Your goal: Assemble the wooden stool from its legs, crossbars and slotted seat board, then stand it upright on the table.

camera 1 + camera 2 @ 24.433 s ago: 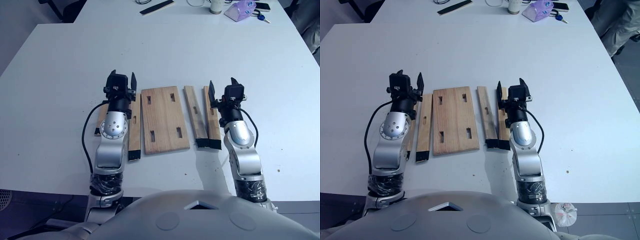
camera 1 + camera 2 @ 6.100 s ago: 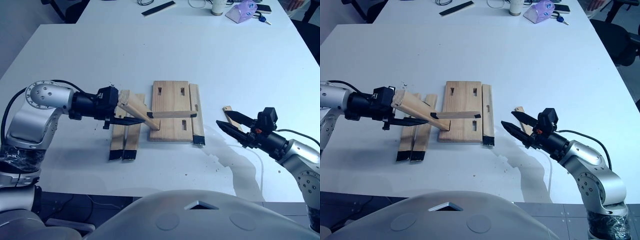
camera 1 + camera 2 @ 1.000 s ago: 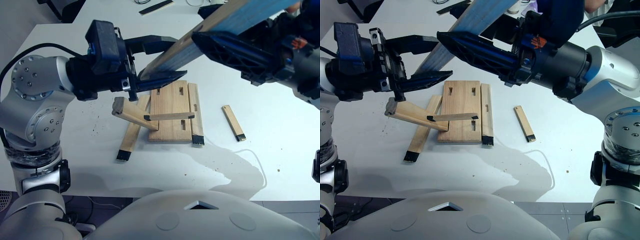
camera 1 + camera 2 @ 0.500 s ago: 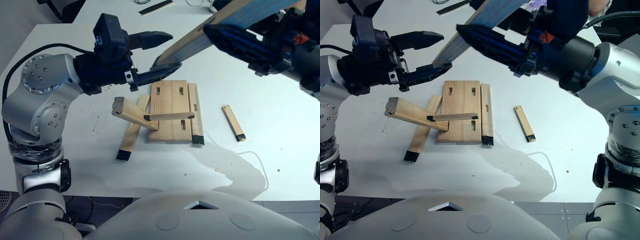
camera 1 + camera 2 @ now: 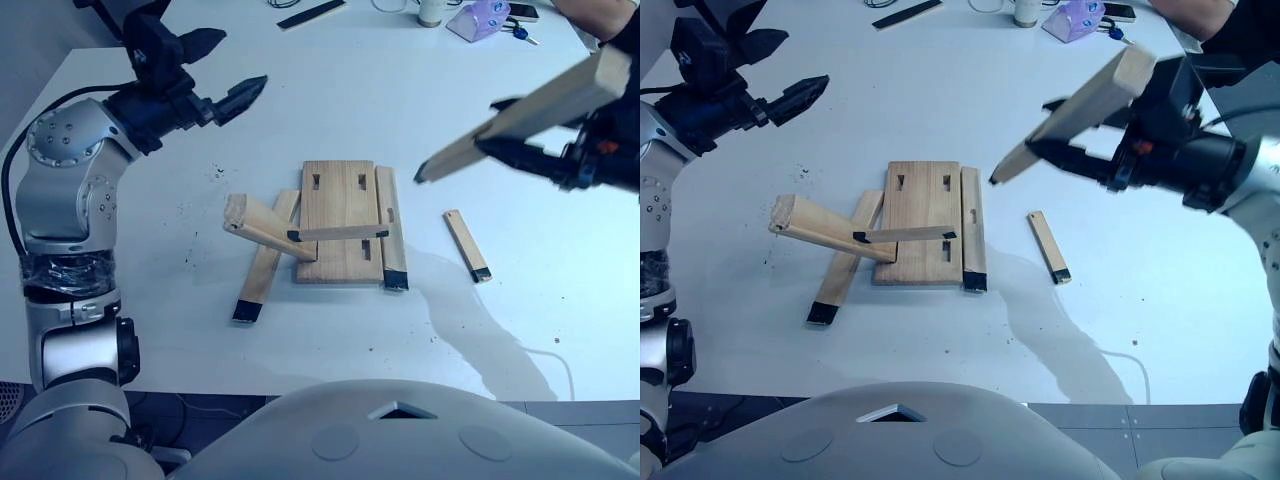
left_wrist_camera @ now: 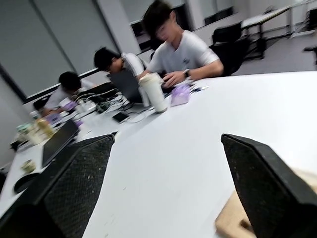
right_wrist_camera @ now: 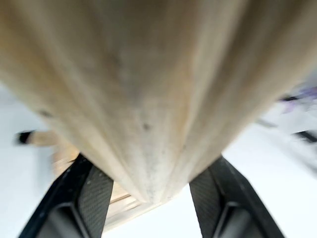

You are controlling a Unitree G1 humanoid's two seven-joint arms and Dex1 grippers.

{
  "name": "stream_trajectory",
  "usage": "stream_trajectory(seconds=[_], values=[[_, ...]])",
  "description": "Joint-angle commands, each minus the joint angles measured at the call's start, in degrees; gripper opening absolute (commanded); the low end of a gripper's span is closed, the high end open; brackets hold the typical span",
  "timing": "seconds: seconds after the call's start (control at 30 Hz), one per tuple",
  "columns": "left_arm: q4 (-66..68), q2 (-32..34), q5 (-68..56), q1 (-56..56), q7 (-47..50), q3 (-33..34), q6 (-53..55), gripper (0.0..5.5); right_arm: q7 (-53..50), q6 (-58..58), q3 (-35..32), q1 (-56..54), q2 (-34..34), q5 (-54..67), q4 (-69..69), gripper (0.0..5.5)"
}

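The slotted seat board [image 5: 336, 198] lies flat at the table's middle. One leg [image 5: 389, 228] lies along its right edge, another leg [image 5: 262, 268] slants off its left corner. A third leg [image 5: 256, 225] with a thin crossbar [image 5: 342, 232] joined to it stands in the board's near-left slot. A short crossbar [image 5: 467, 245] lies apart to the right. My right gripper [image 5: 497, 126] is shut on a fourth leg [image 5: 1080, 110], held in the air above the table's right side; its fingers [image 7: 94, 198] clamp that leg [image 7: 148, 99]. My left gripper [image 5: 236, 62] hangs open at the far left, nothing between its fingers [image 6: 74, 188].
A black strip [image 5: 312, 14], a cup [image 5: 432, 12] and a purple object [image 5: 485, 20] stand at the far table edge. A person's arm [image 5: 590, 12] rests at the far right corner. Dark specks [image 5: 215, 175] dot the table left of the board.
My left gripper has drawn back to the far left, away from the held leg's end. My right gripper has swung the leg to the right.
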Motion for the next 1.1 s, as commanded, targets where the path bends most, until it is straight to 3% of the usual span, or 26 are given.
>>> stream_trajectory(seconds=[0.03,0.3,0.5,1.1], values=[[4.23,2.00,6.29,6.94,-4.70,-2.37,-9.06,4.01,1.35,-0.65,4.24,3.07,2.42,-1.51,-5.17,2.06],[11.09,6.49,16.91,14.77,-15.59,-9.79,-26.98,4.01,-1.11,-3.56,10.39,6.92,8.27,-8.34,-7.71,2.06],[14.69,7.56,19.36,14.78,-19.51,-11.80,-32.35,4.01,-2.18,-5.68,13.54,7.47,11.96,-12.07,-7.76,2.06],[7.80,8.70,16.48,16.12,-26.77,-13.42,-27.74,4.01,3.84,-8.69,18.80,14.28,9.92,-17.58,-9.51,2.06]])
